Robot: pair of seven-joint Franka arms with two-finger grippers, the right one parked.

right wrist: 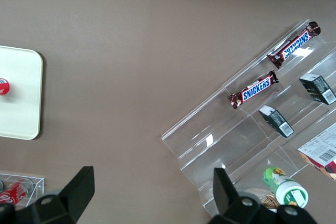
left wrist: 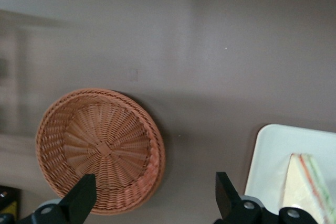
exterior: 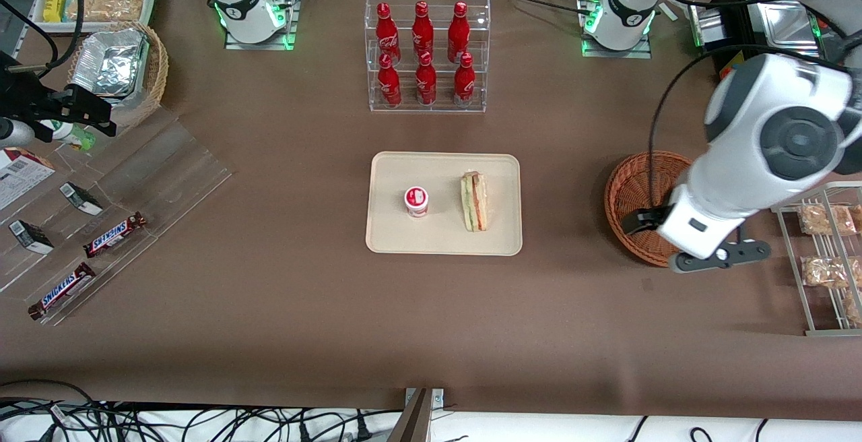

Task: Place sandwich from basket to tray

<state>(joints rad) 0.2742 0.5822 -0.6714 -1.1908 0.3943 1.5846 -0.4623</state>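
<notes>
Gripper (left wrist: 152, 198): jaws wide apart, holding nothing, above basket (left wrist: 100, 150). Basket empty; sandwich (exterior: 474, 201) on tray (exterior: 444, 240) nr cup (exterior: 416, 201). Placing looks done; next prob. park arm.

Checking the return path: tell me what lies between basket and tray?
Nothing: bare brown table between basket and tray, seen from the front. The open gripper hangs above the basket.

The front view looks steeply down from above the table's near edge and takes in the whole tabletop. The left wrist camera, above the gripper (left wrist: 152, 203), looks down closely on the basket (left wrist: 100, 148) and tray (left wrist: 270, 156), which the front view shares.
</notes>
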